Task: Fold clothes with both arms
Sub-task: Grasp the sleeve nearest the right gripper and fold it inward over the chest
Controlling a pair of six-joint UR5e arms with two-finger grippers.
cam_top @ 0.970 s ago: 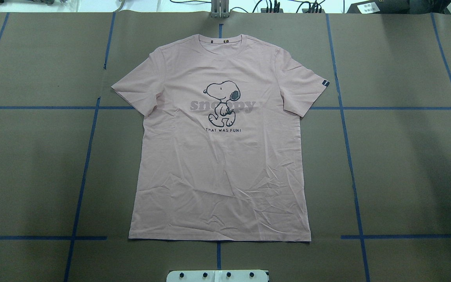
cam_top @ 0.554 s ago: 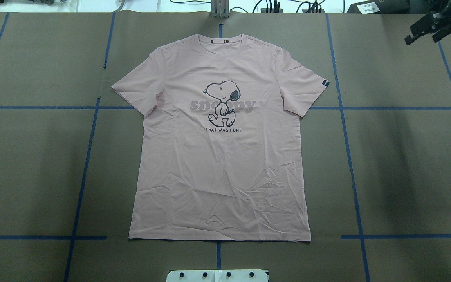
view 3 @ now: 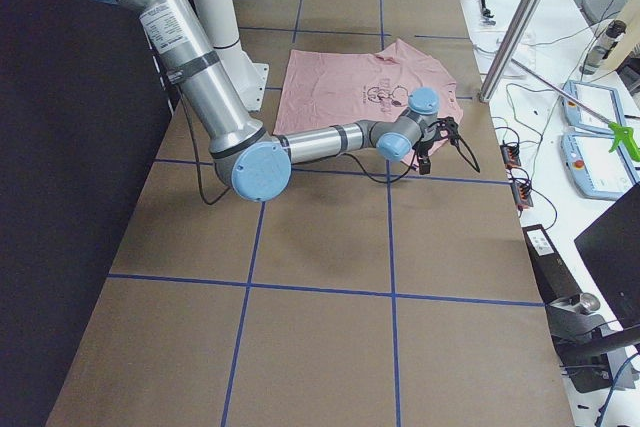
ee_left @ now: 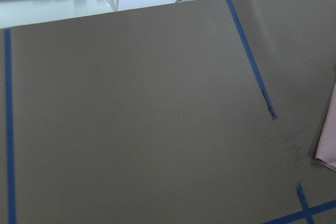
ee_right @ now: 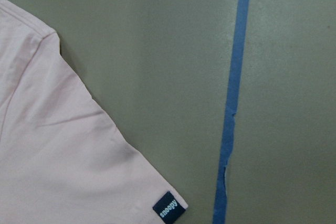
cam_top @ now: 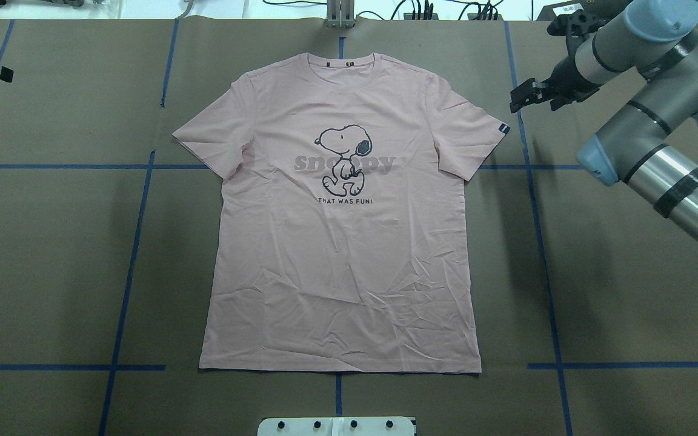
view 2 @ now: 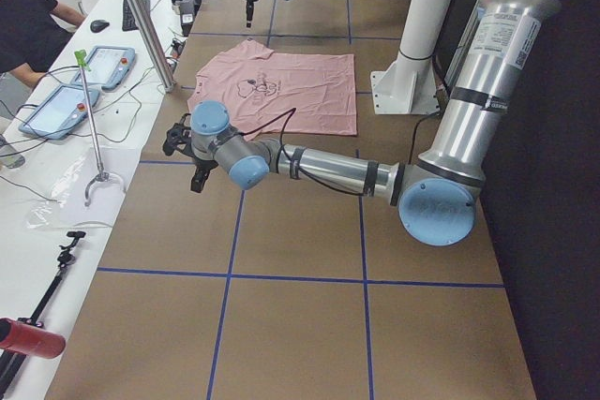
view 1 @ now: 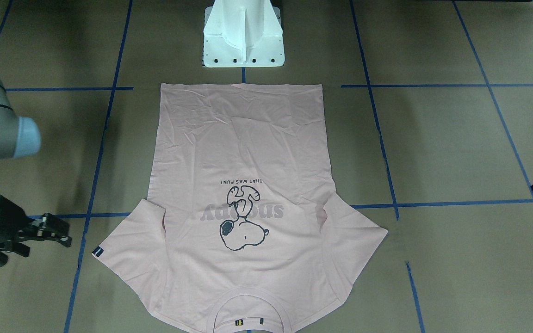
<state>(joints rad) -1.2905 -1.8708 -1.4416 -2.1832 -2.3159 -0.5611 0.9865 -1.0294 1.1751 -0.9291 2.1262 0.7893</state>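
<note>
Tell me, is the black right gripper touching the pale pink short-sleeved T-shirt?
No, the right gripper hangs over brown paper, apart from the tagged sleeve of the T-shirt.

- The right arm (cam_top: pixel 658 130) is a chain of silver-grey tubes with light blue joint caps (cam_top: pixel 596 161) and black bands round the bare metal.
- The left arm (view 2: pixel 333 168) has the same build, and its thick upper tube carries a white printed label (view 2: pixel 501 39).
- A thin black cable (view 3: pixel 385 178) sags under the right forearm.
- The right gripper (cam_top: pixel 518 98) is black and angular.
- The white pedestal base (view 1: pixel 243 32) has a row of dark screws (view 1: pixel 243 60) in its foot plate.
</note>
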